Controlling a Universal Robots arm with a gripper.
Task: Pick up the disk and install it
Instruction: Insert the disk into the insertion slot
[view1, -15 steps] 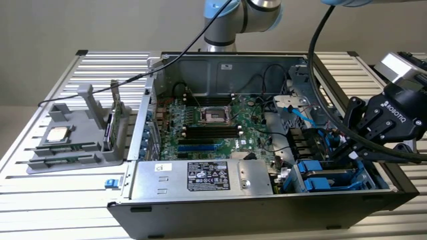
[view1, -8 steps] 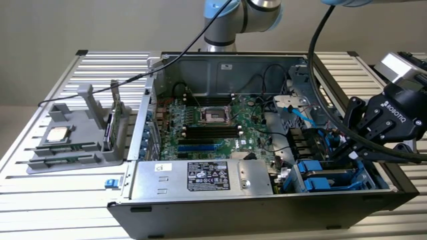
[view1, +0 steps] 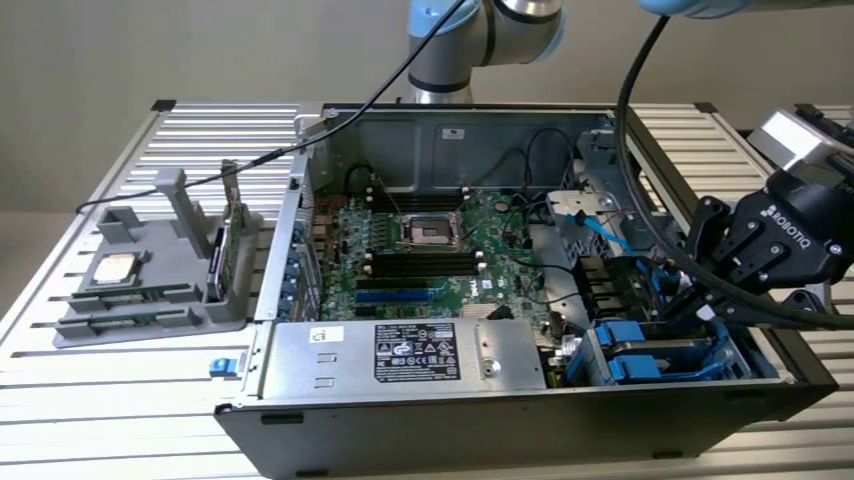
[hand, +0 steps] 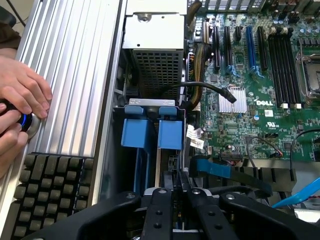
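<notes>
- The gripper (view1: 705, 312) hangs over the drive bay at about 4 o'clock in the open computer case (view1: 400, 130) in the exterior view.
- Its jaws are drawn nearly together in the wrist view (hand: 180, 192), with a slim gap, and appear to be pinched on the near end of the disk (hand: 170, 131).
- The disk stands on edge inside the bay, just beside a second blue carrier (hand: 136, 132).
- Its long axis runs from the gripper towards the power supply (hand: 152, 55), roughly 3 o'clock to 9 o'clock in the exterior view, with the blue end pointing at the supply.
- In the exterior view the blue frame (view1: 654, 360) shows low in the bay, at 3 o'clock from the labelled power supply (view1: 414, 355).
- A person's hand (hand: 20, 100) rests on a blue-lit button outside the case, near a keyboard (hand: 50, 195).
</notes>
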